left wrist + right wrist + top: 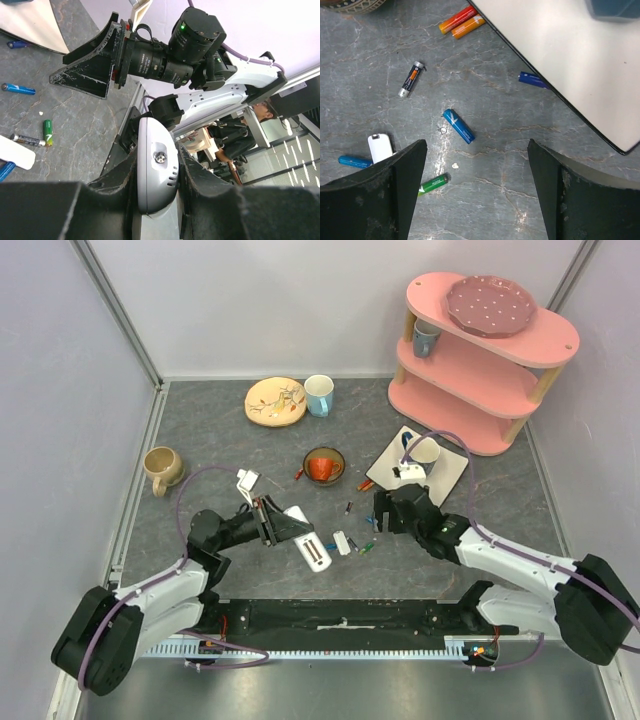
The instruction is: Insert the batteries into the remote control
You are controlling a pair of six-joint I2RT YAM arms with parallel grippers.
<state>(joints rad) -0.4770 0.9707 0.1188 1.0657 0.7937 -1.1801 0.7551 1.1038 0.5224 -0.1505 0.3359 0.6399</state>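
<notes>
My left gripper [268, 520] is shut on one end of the remote control [310, 540], a slim white bar held well above the table and angled toward the near right. In the left wrist view the remote's rounded end [157, 170] sits clamped between the jaws. Several batteries lie loose on the grey table: a blue one [459, 126], a green one [434, 184] and a black-and-orange one [411, 78]. My right gripper [476, 165] hovers open above the bare table just right of the blue and green ones, with nothing between its fingers. It shows in the top view as the right gripper [380, 512].
A small white cover piece [380, 147] lies by another blue battery [354, 161]. A white tray [445, 475] with a mug stands right of the batteries, a brown bowl [324, 465] behind them. A pink shelf [480, 360], plate [275, 400] and mugs stand farther back.
</notes>
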